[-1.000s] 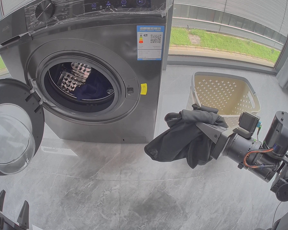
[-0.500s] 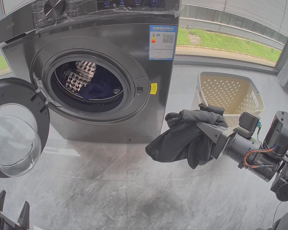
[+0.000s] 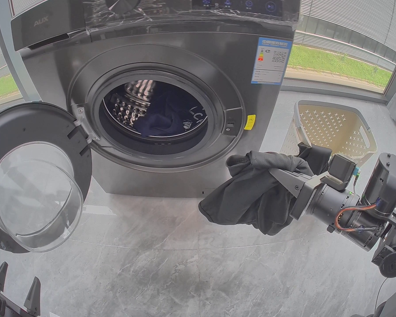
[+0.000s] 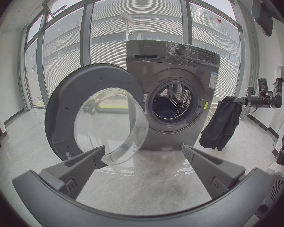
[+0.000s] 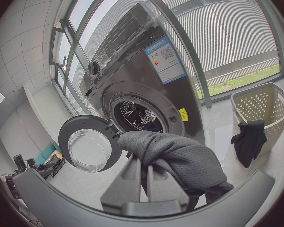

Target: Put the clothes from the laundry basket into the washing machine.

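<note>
Right arm [image 3: 374, 199]: stretched out roughly level from the right edge of the head view, forearm pointing left and a little away from the robot
Right wrist [image 3: 334, 201]: in line with the forearm, with a small camera block on top
Right gripper [image 3: 277, 175]: fingers [image 5: 132, 177] pressed close together, clamped on a dark garment [image 3: 246, 190] that drapes over them and hangs below, clear of the floor
Left gripper [image 3: 16, 282]: low at the near left corner of the head view, tips pointing up and away
Left fingers [image 4: 85, 161]: spread wide apart with nothing between them
</note>
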Motion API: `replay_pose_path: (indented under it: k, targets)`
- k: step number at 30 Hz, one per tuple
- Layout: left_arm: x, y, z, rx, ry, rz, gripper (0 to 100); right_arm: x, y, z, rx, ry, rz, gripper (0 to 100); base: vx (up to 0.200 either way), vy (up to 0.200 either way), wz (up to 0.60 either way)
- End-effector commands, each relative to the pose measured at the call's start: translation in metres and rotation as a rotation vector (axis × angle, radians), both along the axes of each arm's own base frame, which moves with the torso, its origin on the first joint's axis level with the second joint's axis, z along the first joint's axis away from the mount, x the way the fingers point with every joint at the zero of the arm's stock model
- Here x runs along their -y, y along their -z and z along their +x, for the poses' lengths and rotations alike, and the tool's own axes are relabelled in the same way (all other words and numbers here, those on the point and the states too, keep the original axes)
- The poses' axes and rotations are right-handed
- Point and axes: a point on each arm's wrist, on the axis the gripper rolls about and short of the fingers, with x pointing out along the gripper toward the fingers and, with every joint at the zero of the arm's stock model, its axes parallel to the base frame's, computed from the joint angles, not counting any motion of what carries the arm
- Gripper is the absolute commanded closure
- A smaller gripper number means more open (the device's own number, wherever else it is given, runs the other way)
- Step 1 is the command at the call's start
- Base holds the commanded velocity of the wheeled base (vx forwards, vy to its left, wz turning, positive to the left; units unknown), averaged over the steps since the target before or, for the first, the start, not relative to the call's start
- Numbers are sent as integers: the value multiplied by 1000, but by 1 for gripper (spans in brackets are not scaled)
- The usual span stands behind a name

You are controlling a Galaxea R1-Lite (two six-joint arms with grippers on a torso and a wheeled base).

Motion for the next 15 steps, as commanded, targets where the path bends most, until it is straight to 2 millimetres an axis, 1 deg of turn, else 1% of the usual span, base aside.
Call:
replay_pose_path:
  k: [1, 8, 11, 15]
  targets:
    - [0, 5, 0, -4, 0, -1, 0, 0, 0, 0, 0, 0, -1, 100, 0, 0, 0]
    - [0, 5, 0, -4, 0, -1, 0, 0, 1, 0, -4, 0, -4, 100, 0, 0, 0]
    - [0, 5, 0, -4, 0, -2, 0, 0, 1, 0, -3, 0, -3, 100, -200, 0, 0]
    - [0, 5, 0, -4, 0, -1, 0, 0, 1, 0, -5, 0, -2, 100, 0, 0, 0]
